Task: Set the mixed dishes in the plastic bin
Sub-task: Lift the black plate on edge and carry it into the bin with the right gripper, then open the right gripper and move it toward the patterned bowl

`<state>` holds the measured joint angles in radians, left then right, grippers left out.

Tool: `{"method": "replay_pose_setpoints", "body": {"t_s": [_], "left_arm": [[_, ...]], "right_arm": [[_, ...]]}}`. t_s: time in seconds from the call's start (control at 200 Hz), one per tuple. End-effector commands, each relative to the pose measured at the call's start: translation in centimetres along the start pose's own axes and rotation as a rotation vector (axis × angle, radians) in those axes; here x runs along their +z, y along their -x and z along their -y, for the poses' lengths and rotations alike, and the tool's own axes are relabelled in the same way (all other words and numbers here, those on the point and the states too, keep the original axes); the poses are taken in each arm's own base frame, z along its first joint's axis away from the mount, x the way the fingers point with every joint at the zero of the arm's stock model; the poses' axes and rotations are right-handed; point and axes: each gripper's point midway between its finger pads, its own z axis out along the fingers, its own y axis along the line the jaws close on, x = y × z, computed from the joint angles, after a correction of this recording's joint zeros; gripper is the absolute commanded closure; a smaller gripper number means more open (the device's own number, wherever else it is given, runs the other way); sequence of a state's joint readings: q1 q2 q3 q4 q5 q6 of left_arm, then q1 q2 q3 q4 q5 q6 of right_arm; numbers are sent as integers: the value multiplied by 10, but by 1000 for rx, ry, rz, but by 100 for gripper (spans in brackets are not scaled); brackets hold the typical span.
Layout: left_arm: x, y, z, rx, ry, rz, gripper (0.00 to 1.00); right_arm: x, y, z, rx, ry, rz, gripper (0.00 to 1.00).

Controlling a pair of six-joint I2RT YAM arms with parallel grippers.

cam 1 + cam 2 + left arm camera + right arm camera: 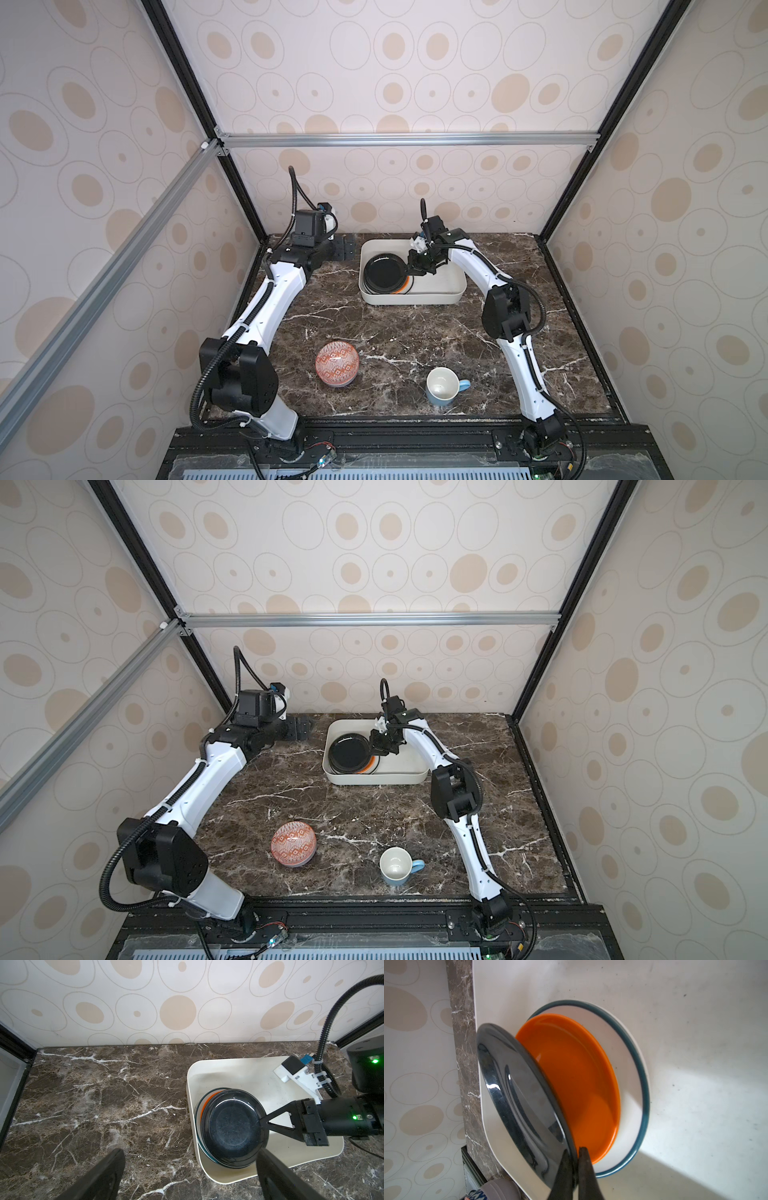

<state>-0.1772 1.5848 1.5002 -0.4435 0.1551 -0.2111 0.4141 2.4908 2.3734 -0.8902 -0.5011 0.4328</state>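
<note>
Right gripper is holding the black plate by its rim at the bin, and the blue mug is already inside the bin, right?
Wrong on one thing: both top views show the blue mug on the table, outside the bin. The right gripper does hold the black plate by its rim.

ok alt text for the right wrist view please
The right gripper pinches the rim of a glossy black plate, tilted over an orange plate that lies in a white, teal-rimmed plate, all inside the off-white plastic bin.

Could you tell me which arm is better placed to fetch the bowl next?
Left, probably: the left hand is open, the bowl sits on that side; the right hand grips the black plate.
</note>
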Motion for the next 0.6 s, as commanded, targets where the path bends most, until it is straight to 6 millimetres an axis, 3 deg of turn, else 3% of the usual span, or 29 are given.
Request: {"method": "replay_pose_setpoints", "body": {"t_s": [0.0,0.31,0.595], "left_arm": [[-9,6,-1,23,-4,16,1],[-13,-4,2,8,-29,14,1],[-24,-13,4,-7,-42,25,1]], "right_arm": [[3,2,11,13,-21,-2,95],[-3,-2,16,1,-68,-10,67],[-1,-6,9,-15,-69,-17,66]]}}
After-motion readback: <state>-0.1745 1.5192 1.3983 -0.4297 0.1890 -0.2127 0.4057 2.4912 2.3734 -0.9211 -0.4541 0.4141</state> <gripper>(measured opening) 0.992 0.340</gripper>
